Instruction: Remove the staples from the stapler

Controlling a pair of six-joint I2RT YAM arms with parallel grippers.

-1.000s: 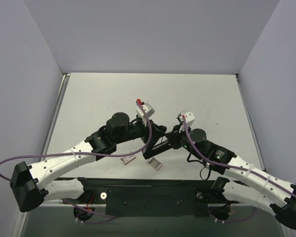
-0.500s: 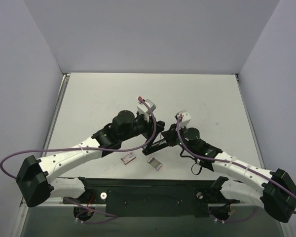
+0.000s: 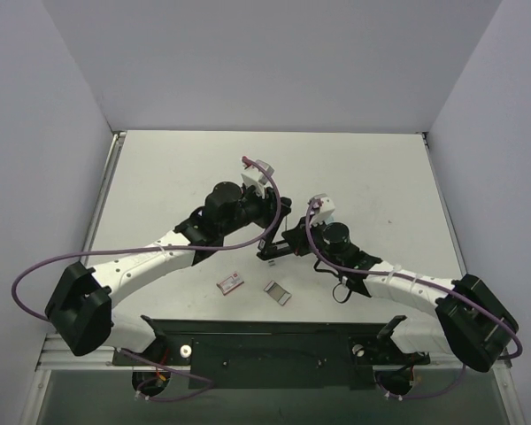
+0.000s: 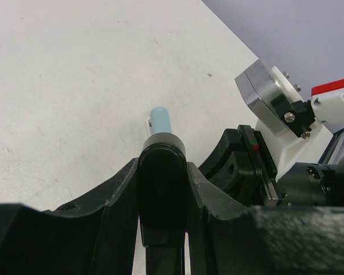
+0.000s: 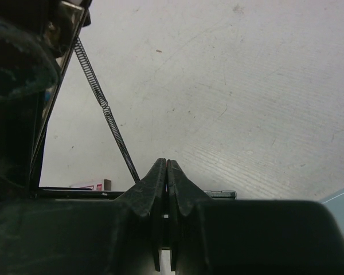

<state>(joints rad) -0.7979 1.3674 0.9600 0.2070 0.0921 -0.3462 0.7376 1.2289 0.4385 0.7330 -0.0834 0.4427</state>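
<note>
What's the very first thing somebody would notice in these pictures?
In the middle of the table, the left gripper is clamped round the black stapler, with a separate pale blue thing lying on the table beyond it. In the right wrist view, a long thin spring stretches up and left from beside the shut right gripper. A small pinkish-red box lies nearer the arms' bases.

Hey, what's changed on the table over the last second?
Both arms reached farther out from their bases, carrying the stapler a little away from the near edge. The left gripper stays clamped on it; the right gripper stays shut. The pink box and the grey strip beside it have not moved.
</note>
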